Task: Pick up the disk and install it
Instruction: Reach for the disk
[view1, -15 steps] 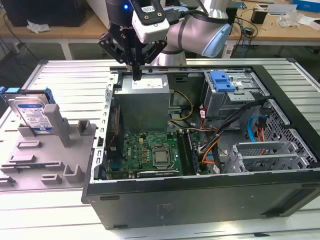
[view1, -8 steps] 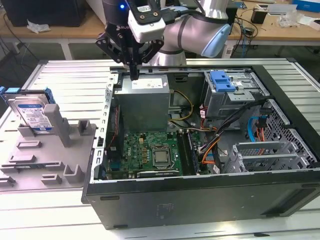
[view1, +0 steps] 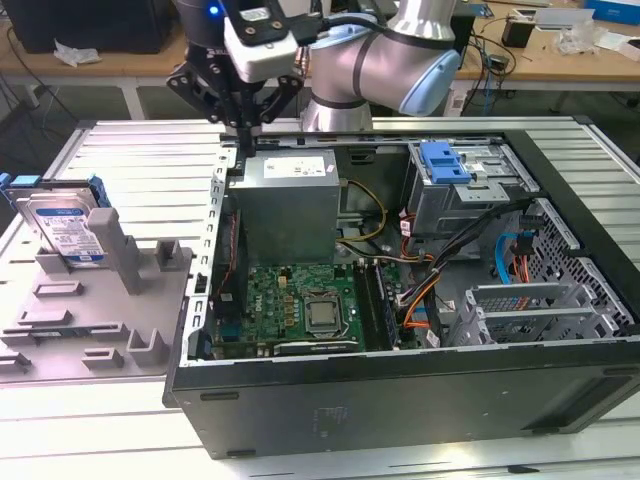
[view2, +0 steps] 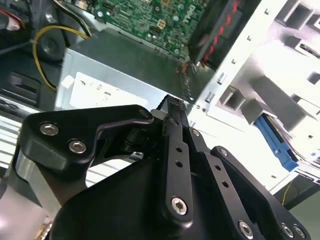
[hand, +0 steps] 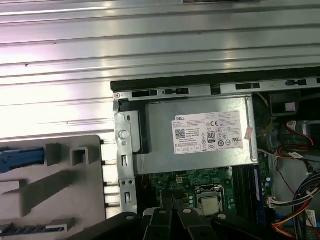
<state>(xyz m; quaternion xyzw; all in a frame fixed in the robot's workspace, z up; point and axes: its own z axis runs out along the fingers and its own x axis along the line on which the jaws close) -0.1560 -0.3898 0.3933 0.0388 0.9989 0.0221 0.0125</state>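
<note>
**Gripper.** The gripper hangs in the upper centre-left of the exterior view. It points straight down over the far rim of the open computer case, close to the corner of the power supply. In the second wrist view the fingers meet at the tips with nothing between them. The pincer is closed and empty.

**Disk.** The disk is at the exterior view's left, at mid-height, well apart from the gripper and outside the case.
- It stands on edge in a slot of the grey holder. The holder rests on the ribbed metal table, just beside the case's left wall.
- The broad labelled face is turned toward the bottom of the frame. The blue carrier rail shows along the top and sides.
- The upper edge runs roughly left to right across the frame.
- The body leans slightly, with the upper edge set further to the exterior view's left than the lower.
- The lower part sits inside the slot, so I cannot tell whether the long axis runs upright or along the holder.
- In the first wrist view the disk's blue rail shows edge-on beside the holder's grey blocks.

**Case interior.** The motherboard lies at lower centre. The drive bay, with its blue latch on top, is at the upper right of the frame.
</note>
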